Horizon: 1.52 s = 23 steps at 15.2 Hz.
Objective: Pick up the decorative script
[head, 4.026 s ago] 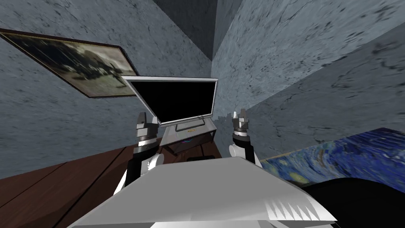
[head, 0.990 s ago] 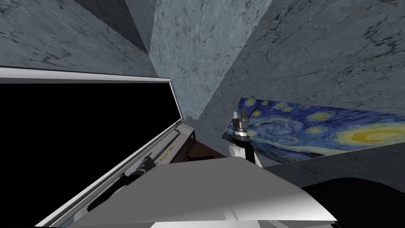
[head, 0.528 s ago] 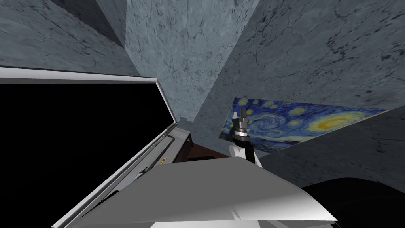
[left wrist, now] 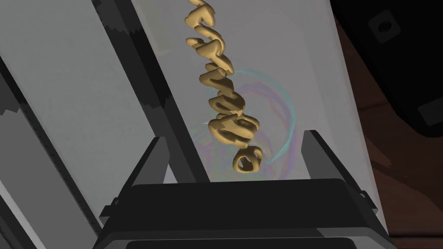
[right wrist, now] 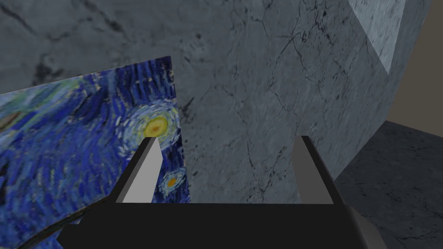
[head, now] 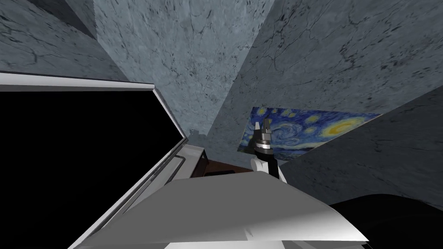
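rolled in close to the tv (head: 78, 164) and turned since four seconds back, bringing it large on the left. just below the tv, on the pale stand top (left wrist: 298, 56): gold decorative script (left wrist: 223, 103) lying flat, near end between the spread, untouching fingers of the left gripper (left wrist: 233, 136). right of the tv: right gripper (head: 264, 126) raised, fingers apart, before a starry painting (head: 311, 129). approach looks done; closing likely next
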Motion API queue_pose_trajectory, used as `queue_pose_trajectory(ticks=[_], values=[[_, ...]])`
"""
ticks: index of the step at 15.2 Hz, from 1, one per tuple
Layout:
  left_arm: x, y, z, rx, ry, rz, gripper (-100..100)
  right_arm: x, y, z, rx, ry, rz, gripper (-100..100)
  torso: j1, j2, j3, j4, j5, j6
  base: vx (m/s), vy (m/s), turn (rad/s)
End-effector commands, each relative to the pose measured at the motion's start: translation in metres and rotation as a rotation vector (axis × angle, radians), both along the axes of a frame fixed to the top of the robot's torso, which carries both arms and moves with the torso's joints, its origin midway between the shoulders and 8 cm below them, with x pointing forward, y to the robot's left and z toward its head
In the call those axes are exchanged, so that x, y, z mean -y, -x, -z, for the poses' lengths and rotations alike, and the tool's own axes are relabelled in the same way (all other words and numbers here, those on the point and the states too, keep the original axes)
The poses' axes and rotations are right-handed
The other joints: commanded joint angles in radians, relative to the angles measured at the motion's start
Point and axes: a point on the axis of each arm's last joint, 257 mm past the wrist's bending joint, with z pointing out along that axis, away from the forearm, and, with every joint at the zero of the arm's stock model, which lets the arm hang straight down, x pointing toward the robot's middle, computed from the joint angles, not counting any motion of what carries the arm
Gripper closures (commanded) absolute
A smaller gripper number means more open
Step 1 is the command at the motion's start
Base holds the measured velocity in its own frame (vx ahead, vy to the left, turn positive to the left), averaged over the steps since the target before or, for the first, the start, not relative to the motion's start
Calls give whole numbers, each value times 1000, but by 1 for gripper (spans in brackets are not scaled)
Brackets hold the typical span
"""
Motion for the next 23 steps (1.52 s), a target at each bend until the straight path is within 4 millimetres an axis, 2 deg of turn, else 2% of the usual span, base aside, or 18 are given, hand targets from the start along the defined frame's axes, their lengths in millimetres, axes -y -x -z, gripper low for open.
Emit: queue_pose_trajectory(ticks=[1, 2, 3, 4, 5, 6, 7, 10, 12, 14, 15, 16, 20, 21, 22, 23], values=[[3, 20, 4, -38, 33, -31, -100, 0, 0, 0, 0, 0, 0, 0, 0, 0, 0, 0, 0, 0, 100, 28, -240], [6, 42, 11, -77, 66, -66, -100, 0, 0, 0, 0, 0, 0, 0, 0, 0, 0, 0, 0, 0, 111, 38, -222], [6, 42, 11, -77, 66, -66, -100, 0, 0, 0, 0, 0, 0, 0, 0, -1, 0, 0, 0, 0, 100, 45, -185], [8, 62, 15, -112, 97, -99, -100, 0, 0, 0, 0, 0, 0, 0, 0, -1, 0, 0, 0, 0, 102, 49, -223], [8, 62, 15, -112, 97, -99, -100, 0, 0, 0, 0, 0, 0, 0, 0, -1, 0, 0, 0, 0, 87, 45, -183], [11, 80, 19, -144, 124, -130, -100, 0, 0, 0, 0, 0, 0, 0, 0, 0, 0, 0, 0, 0, 91, 32, -239], [11, 80, 19, -144, 124, -130, -100, 0, 0, 0, 0, 0, 0, 0, 0, 0, 0, 0, 0, 0, 82, 28, -157], [19, 124, 26, -218, 189, -205, -100, 0, 0, 0, 0, 0, 0, 0, -1, 0, 0, 0, 0, 0, 89, 25, -233], [23, 142, 27, -247, 216, -238, -100, 0, 0, 0, 0, 0, 0, 0, -1, -1, -1, 0, 0, 0, 116, 42, -204], [25, 149, 28, -259, 227, -251, -100, 0, 0, 0, 0, 0, 0, 0, -1, -1, -1, 0, 0, -1, 81, 29, -90], [24, 143, 26, -250, 218, -241, -100, 0, 0, 0, 0, 0, 0, 0, -2, 0, 0, 0, 0, -1, 35, 11, -18], [31, 136, 38, -246, 222, -241, -100, 0, 0, 0, 0, 0, 0, 0, -3, 2, 1, 0, -1, -1, -7, 29, 22], [43, 124, 54, -238, 225, -235, -100, 0, 0, 0, 0, 0, 0, 0, -2, 8, 5, 2, 0, -1, -33, 35, -38], [39, 128, 49, -242, 226, -238, -100, 0, 0, 0, 0, 0, 0, 0, -2, 8, 5, 2, 0, -1, -12, 11, -39], [40, 127, 50, -240, 225, -237, 100, 0, 0, 0, 0, 0, 0, 0, -3, 8, 4, 2, -1, -1, 0, 0, 0], [39, 127, 50, -240, 224, -237, 100, 0, 0, 0, 0, 0, 0, 0, -4, 7, 4, 2, -1, -1, 0, 0, 0]])
